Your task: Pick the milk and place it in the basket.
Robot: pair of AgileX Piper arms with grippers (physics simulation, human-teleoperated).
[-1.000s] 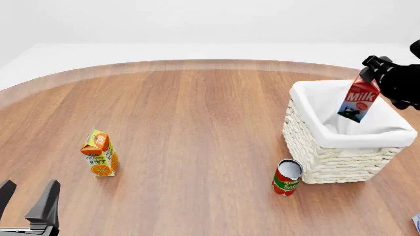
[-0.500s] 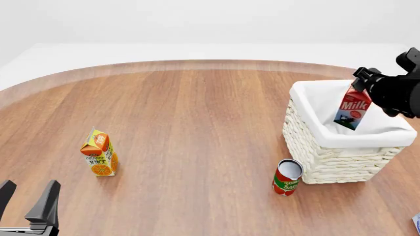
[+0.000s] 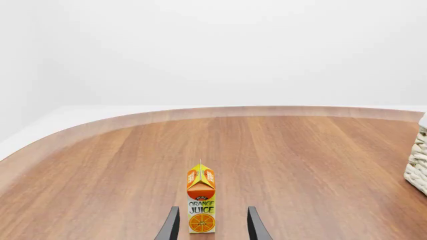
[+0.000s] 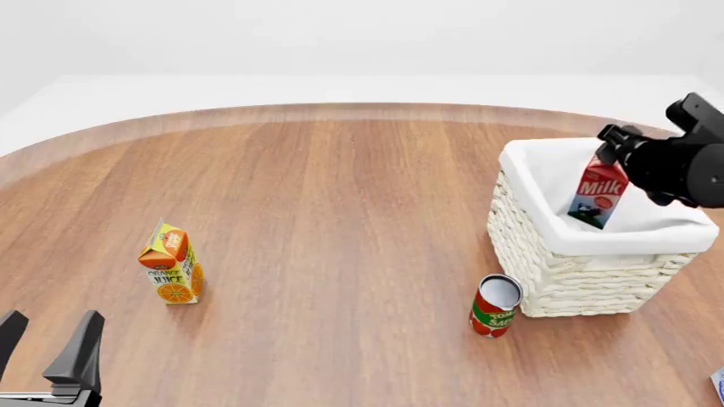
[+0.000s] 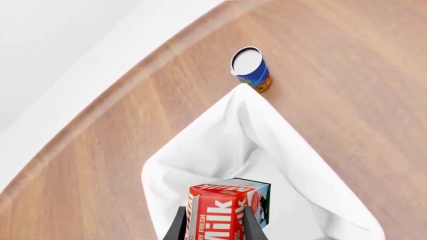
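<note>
The milk (image 4: 598,192) hangs tilted over the open basket (image 4: 531,237), its base dipped below the rim line and inside the white lining, not yet resting on the bottom as far as the front view shows. The right end effector (image 4: 620,149) grips it by the red gable top; in the right wrist view the two fingers (image 5: 179,226) are drawn in narrow against either side of the carton (image 5: 223,210), with the cloth-lined hollow (image 5: 267,145) directly beneath.

This looks like the placing step, well along: the carton is carried and positioned, and only the release remains. The next move calls for a little more descent so the carton does not drop far or tip, then opening the fingers and lifting clear of the rim.

The left end effector (image 4: 46,349) sits at the near edge of the tabletop (image 4: 339,212), fingers spread wide and holding nothing; its wrist view shows the juice (image 3: 201,202) standing well ahead between them. A sauce can (image 4: 494,306) stands just beside the basket's near corner.
</note>
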